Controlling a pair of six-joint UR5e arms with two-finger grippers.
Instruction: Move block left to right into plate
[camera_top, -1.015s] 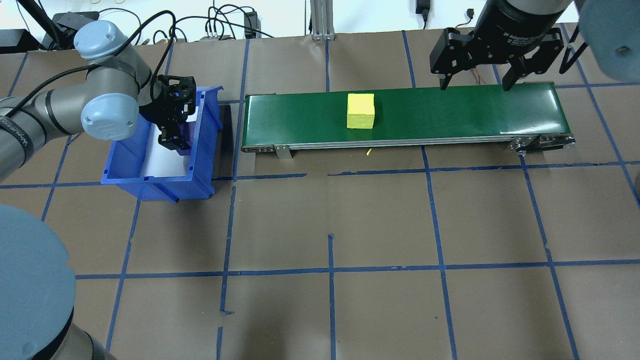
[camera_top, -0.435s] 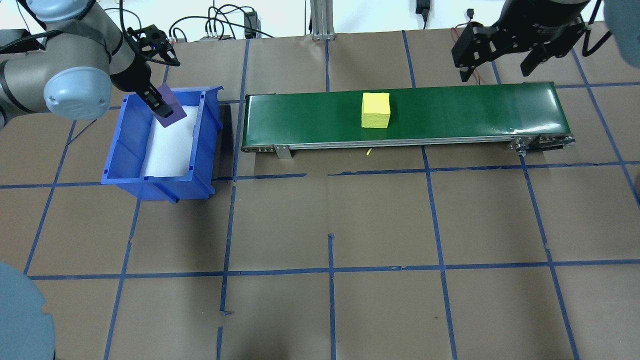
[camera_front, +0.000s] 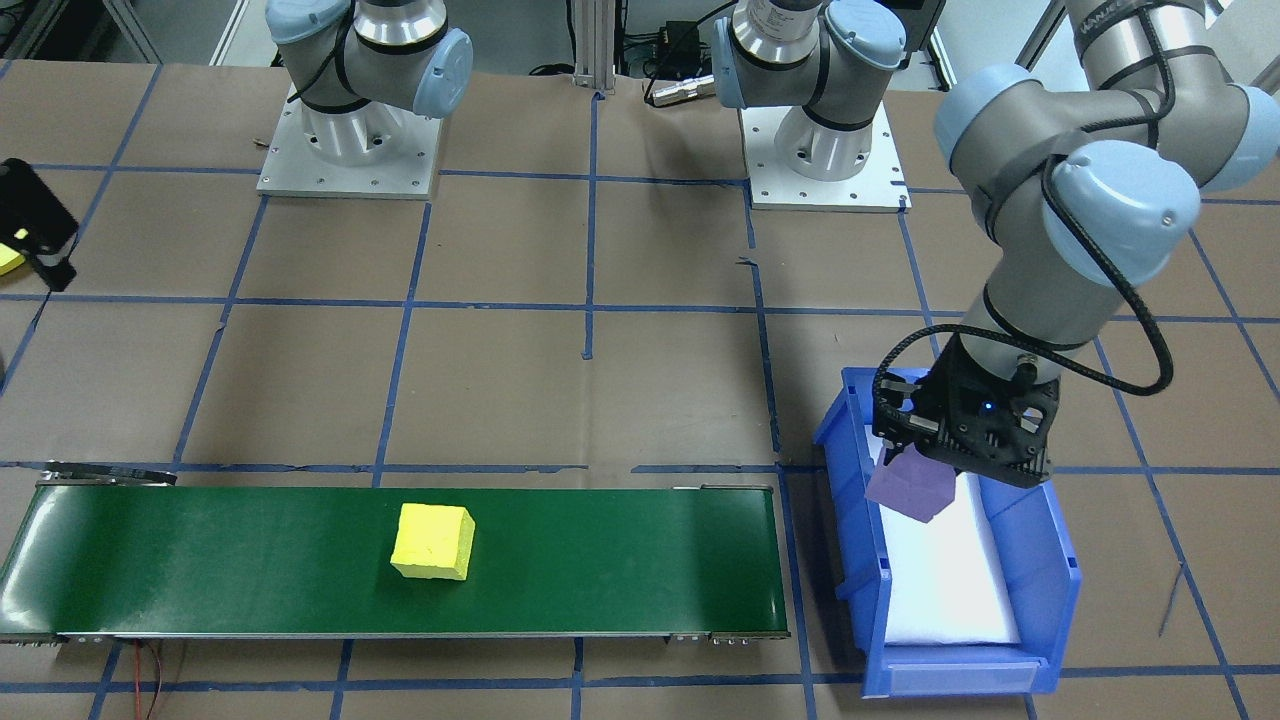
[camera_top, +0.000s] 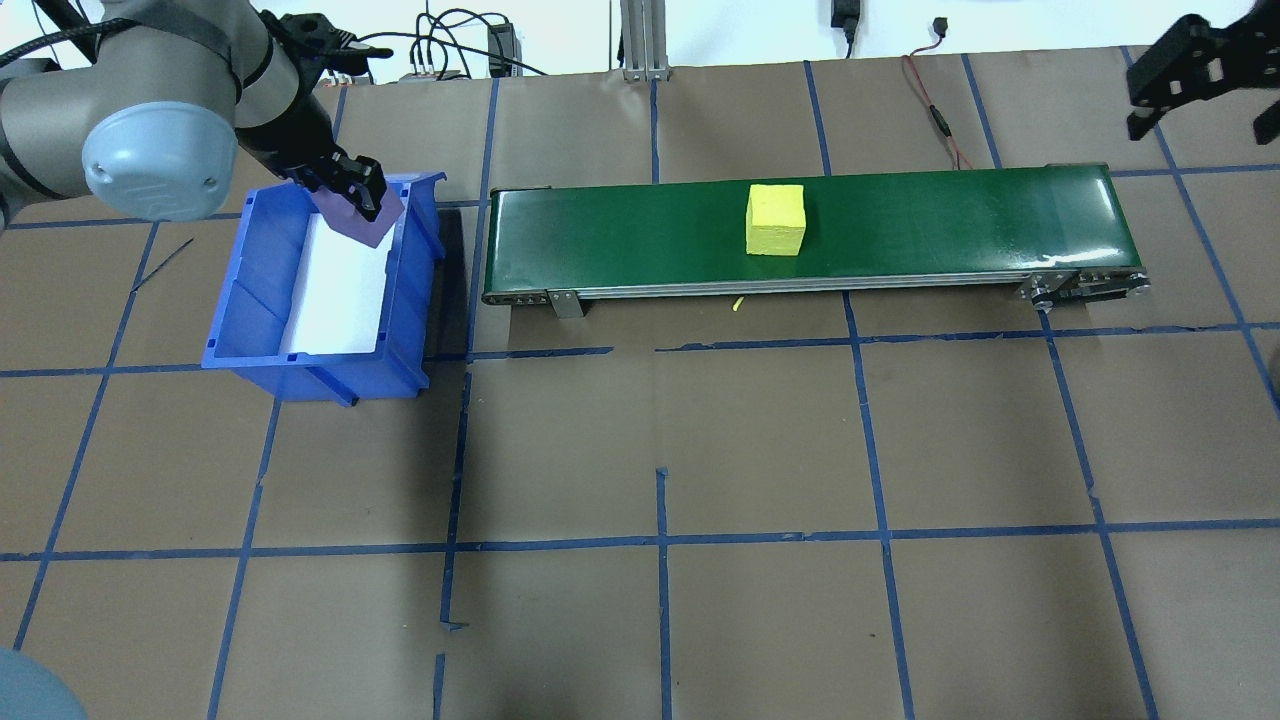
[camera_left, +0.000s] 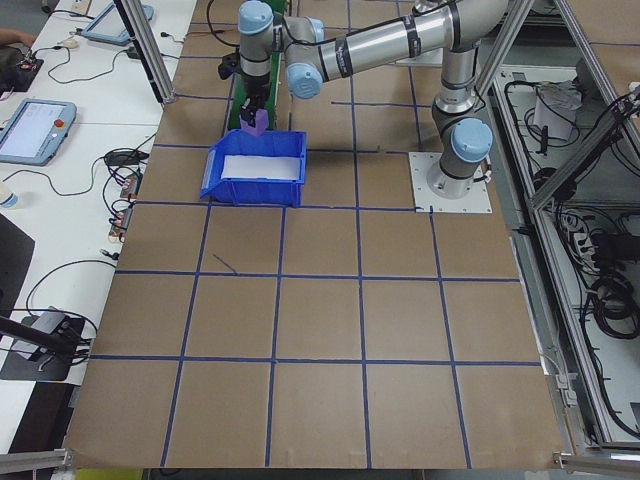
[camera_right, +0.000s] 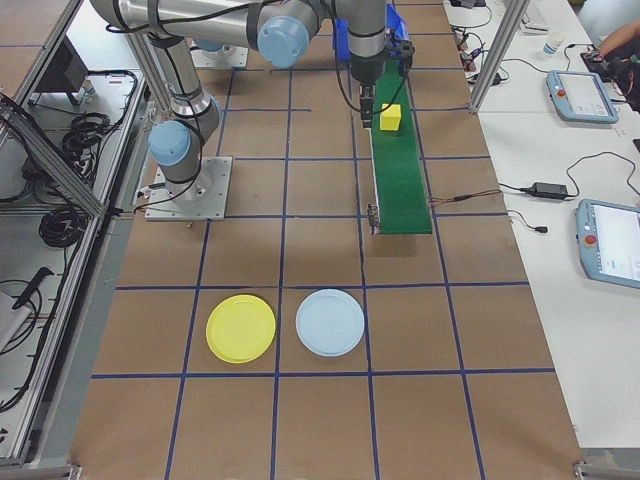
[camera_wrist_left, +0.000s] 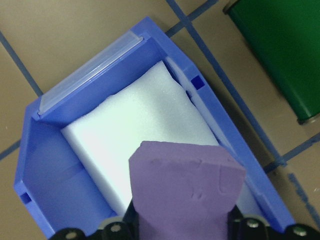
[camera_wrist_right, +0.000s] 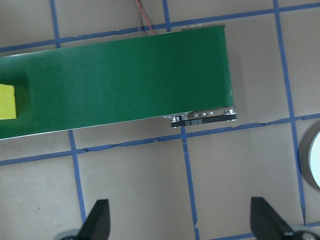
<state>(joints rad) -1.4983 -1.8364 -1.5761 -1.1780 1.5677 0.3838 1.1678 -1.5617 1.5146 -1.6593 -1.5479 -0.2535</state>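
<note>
My left gripper (camera_top: 352, 192) is shut on a purple block (camera_top: 364, 222), held above the far right corner of the blue bin (camera_top: 250, 300). In the left wrist view the purple block (camera_wrist_left: 187, 192) fills the space between the fingers, over the bin's white foam. A yellow block (camera_top: 776, 218) sits on the green conveyor belt (camera_top: 950, 220), just left of its middle. My right gripper (camera_top: 1197, 125) hangs open and holds nothing, beyond the belt's far right end. The yellow plate (camera_right: 240, 328) lies on the table past the belt's right end, seen whole only in the exterior right view.
A pale blue plate (camera_right: 330, 322) lies beside the yellow one. Its rim (camera_wrist_right: 312, 160) shows at the right edge of the right wrist view. Cables run along the table's far edge. Brown paper with blue tape lines covers the table.
My left gripper rose out of the bin with the purple block. The yellow block rode rightward on the belt. My right gripper moved right, away from the belt.
</note>
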